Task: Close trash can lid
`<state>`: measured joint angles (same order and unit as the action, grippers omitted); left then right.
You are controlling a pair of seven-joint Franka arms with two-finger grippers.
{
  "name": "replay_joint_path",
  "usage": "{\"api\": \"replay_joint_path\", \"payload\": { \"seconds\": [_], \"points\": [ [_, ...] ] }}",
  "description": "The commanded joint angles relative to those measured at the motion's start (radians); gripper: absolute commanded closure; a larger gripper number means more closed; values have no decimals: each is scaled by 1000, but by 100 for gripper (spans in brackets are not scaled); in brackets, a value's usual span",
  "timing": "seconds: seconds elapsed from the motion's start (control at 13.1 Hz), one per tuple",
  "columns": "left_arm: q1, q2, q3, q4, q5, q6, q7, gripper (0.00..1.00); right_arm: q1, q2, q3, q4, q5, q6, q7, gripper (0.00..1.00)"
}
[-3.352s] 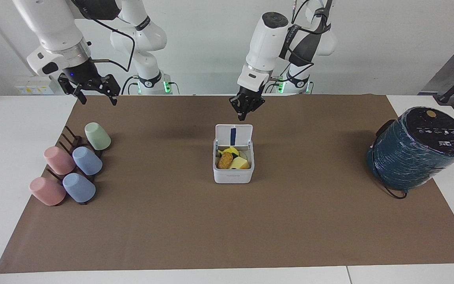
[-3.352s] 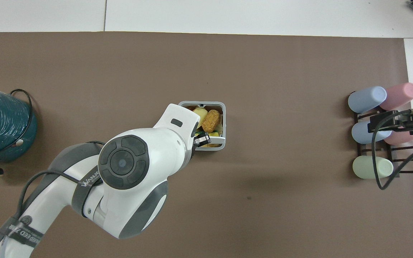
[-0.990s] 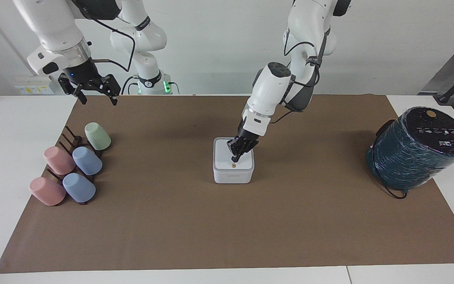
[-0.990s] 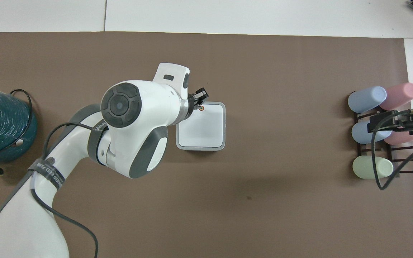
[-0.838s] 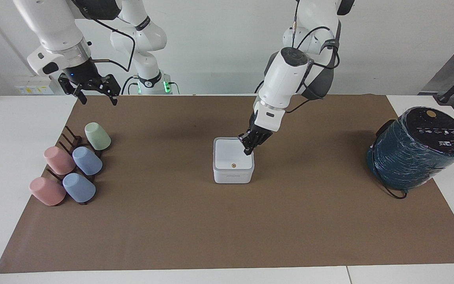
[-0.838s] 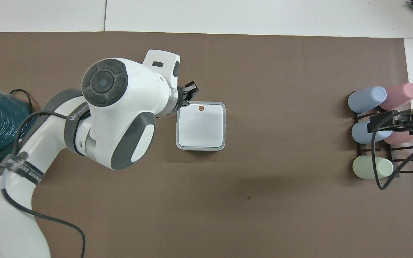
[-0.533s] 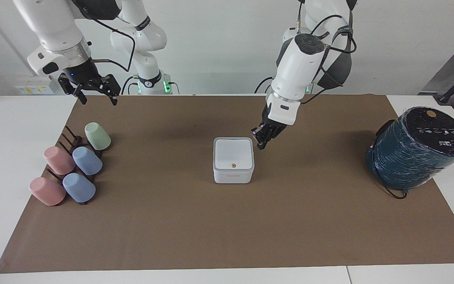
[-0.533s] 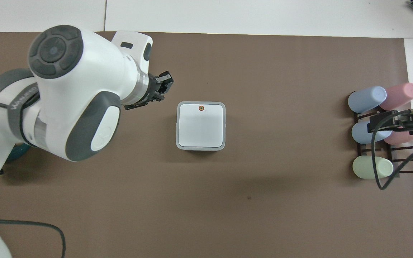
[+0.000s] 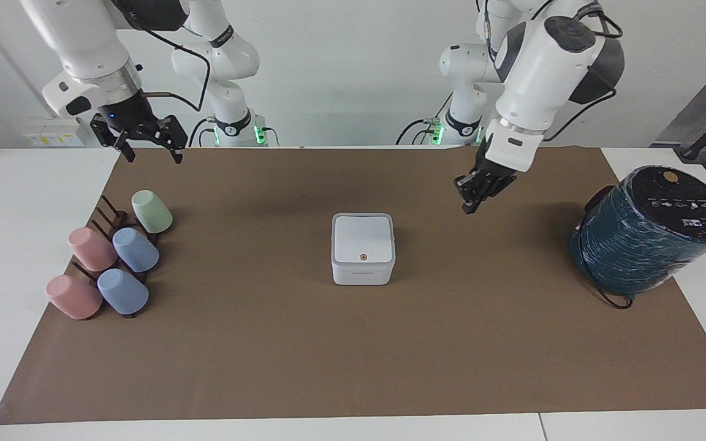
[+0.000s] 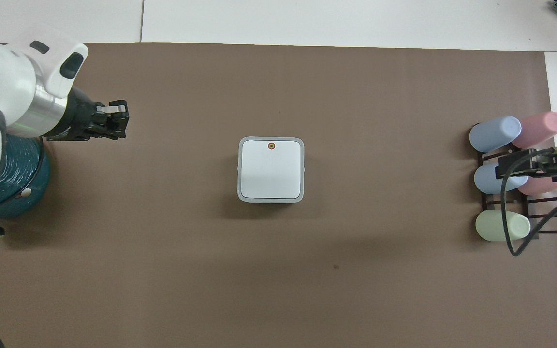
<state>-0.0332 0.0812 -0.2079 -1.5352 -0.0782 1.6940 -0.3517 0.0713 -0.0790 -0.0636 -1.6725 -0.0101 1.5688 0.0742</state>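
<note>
The small white trash can (image 9: 362,274) stands in the middle of the brown mat. Its white lid (image 9: 363,237) lies flat and closed on it, orange-brown dot up; it also shows in the overhead view (image 10: 271,169). My left gripper (image 9: 466,208) is shut and empty, raised over the mat between the trash can and the teal cylinder, apart from both; it also shows in the overhead view (image 10: 123,118). My right gripper (image 9: 152,156) is open and empty and waits over the mat's edge by the cup rack.
A large dark teal cylinder (image 9: 647,233) with a black top and a black cable stands at the left arm's end. A dark rack (image 9: 111,220) with several pastel cups lies at the right arm's end. The brown mat (image 9: 353,355) covers the table.
The lid went from standing open to closed. My left gripper then lifted off it and swung away toward the left arm's end. The right arm has not moved.
</note>
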Motion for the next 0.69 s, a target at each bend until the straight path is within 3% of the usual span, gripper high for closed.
{"api": "replay_joint_path", "payload": {
  "seconds": [0.0,0.23,0.61],
  "points": [
    [22,-18,-1,-17,21,-48,117,88,-13,-15,4,-13,19,0,-21,0],
    [23,-26,-2,-17,92,-74,151,87,-13,-16,4,-13,19,0,-21,0],
    [29,-37,1,-17,100,-82,188,81,-13,-16,4,-13,19,0,-21,0]
  ]
}}
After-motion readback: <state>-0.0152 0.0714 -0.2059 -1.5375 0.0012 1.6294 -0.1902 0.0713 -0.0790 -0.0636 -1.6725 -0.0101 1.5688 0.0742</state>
